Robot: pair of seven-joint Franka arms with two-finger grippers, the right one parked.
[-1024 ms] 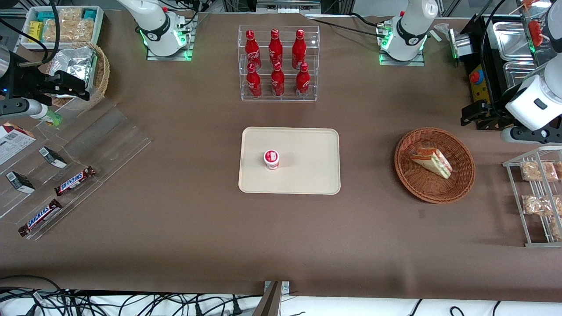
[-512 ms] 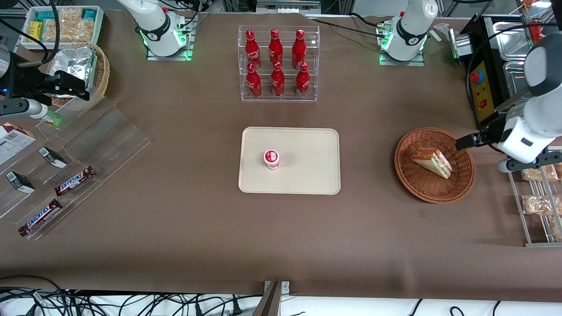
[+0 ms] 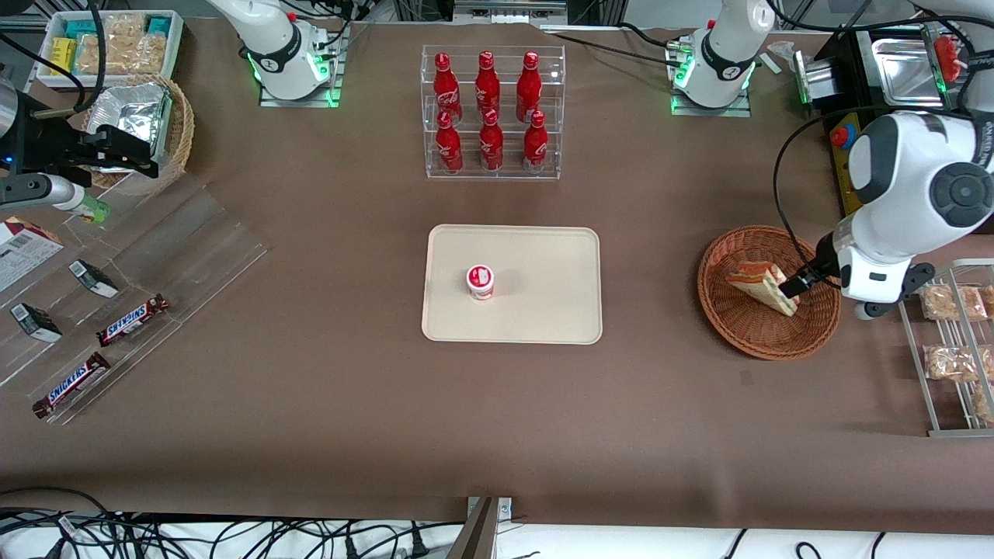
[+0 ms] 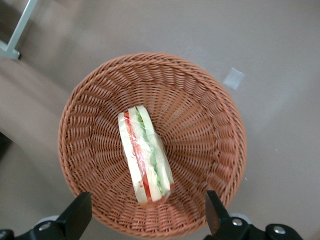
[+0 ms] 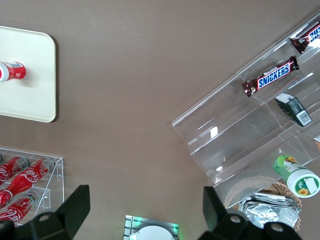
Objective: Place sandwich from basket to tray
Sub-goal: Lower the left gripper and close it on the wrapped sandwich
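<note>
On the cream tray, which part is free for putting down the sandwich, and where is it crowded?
The tray is bare except for a small red cup, so the half toward the basket is free. The sandwich lies in the basket; the open gripper hangs above it. Bottles fill the rack.

1. "SNICKERS" on the two chocolate bars (image 3: pixel 132 320) on the clear stepped stand (image 3: pixel 178 256); also readable in the right wrist view (image 5: pixel 274 76).
2. Coca-Cola script on the red bottles (image 3: pixel 488 109).
</note>
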